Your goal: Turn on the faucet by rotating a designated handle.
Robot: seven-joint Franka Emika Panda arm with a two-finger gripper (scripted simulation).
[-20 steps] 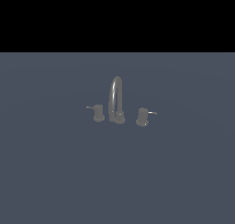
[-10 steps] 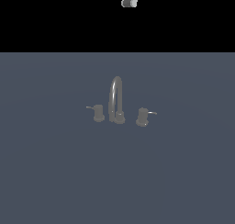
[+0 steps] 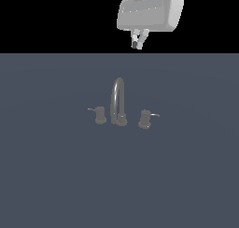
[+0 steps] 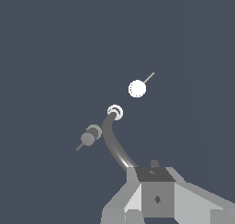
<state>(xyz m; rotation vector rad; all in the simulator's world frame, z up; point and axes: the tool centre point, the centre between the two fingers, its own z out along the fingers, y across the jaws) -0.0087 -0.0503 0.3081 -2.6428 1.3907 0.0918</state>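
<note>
Half a second back we only saw the fingertips poking in at the top; now the whole pale, boxy gripper (image 3: 138, 43) has dropped into view, high above the faucet (image 3: 118, 103) and well clear of it. Its fingers (image 3: 136, 40) look pressed together, nothing between them. The faucet is dull grey metal with a thin arched spout, sitting mid-tabletop (image 3: 56, 175). The handle (image 3: 145, 119), a stubby knob with a thin lever, sits on the exterior view's right of the spout.

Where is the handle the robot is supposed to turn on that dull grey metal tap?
In the exterior view, the stubby grey cylindrical handle stands on the dark floor just to that view's right of the tall arched spout, its thin lever pointing away from it.
</note>
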